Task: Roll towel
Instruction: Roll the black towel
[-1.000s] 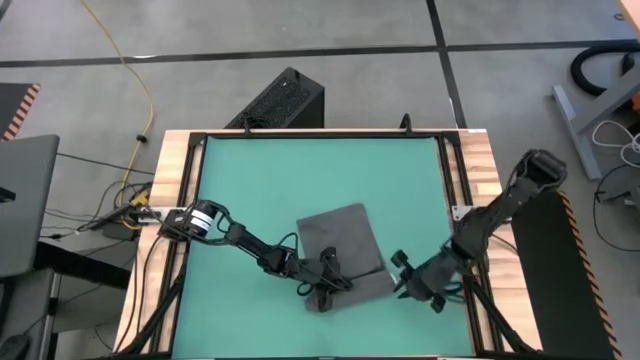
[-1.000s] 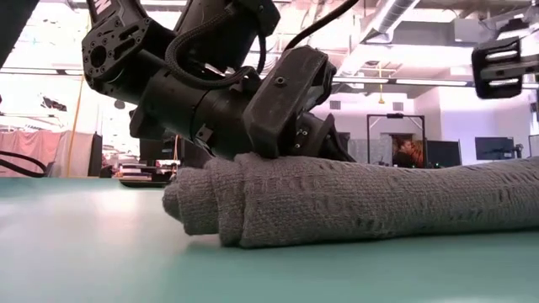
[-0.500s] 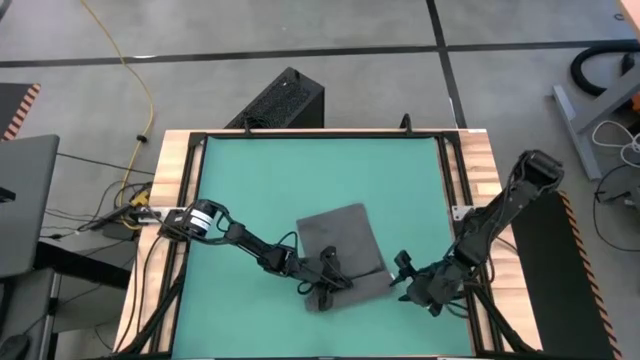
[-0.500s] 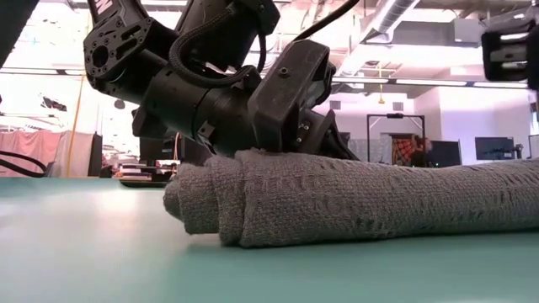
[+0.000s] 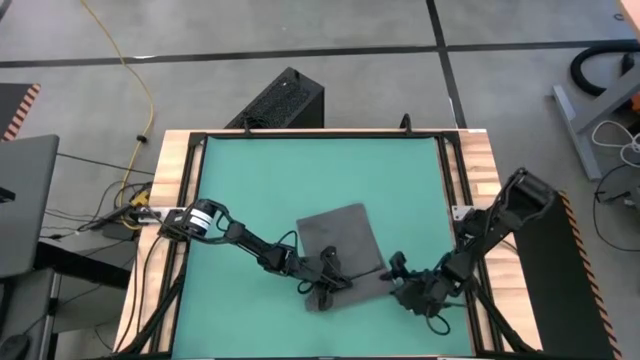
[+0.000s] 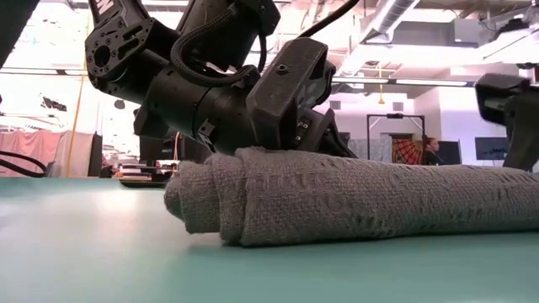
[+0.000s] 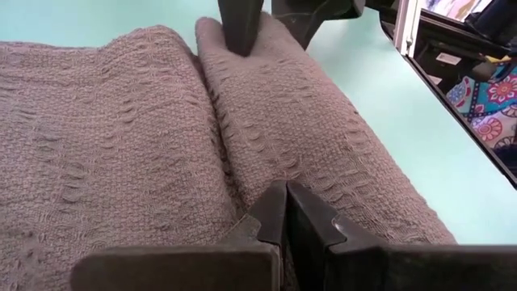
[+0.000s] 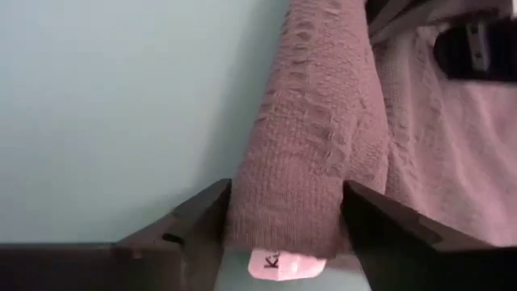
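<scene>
- The towel (image 5: 340,250) lies on the teal mat (image 5: 270,180), toward the mat's near edge and a little right of its middle; nothing here serves as a container.
- Its near edge is wound into a thick roll (image 6: 337,202) of dark grey, loosely woven cloth; in the low view the roll's left end shows coiled layers.
- Beyond the roll, the rest of the towel (image 7: 89,137) lies flat on the mat.
- A small pale label (image 8: 287,263) shows at the roll's right end, its print too blurred to read.
- The left gripper (image 5: 325,285) rests on the roll near its left end, its fingers (image 7: 275,214) pressed together against the cloth, gripping nothing between them.
- The right gripper (image 5: 398,282) sits at the roll's right end with its fingers (image 8: 206,214) spread wide, one on each side of the roll (image 8: 319,153); it appears to straddle rather than squeeze, though contact is hard to judge.
- Behind the mat's far edge, a black box (image 5: 280,100) stands on the floor.
</scene>
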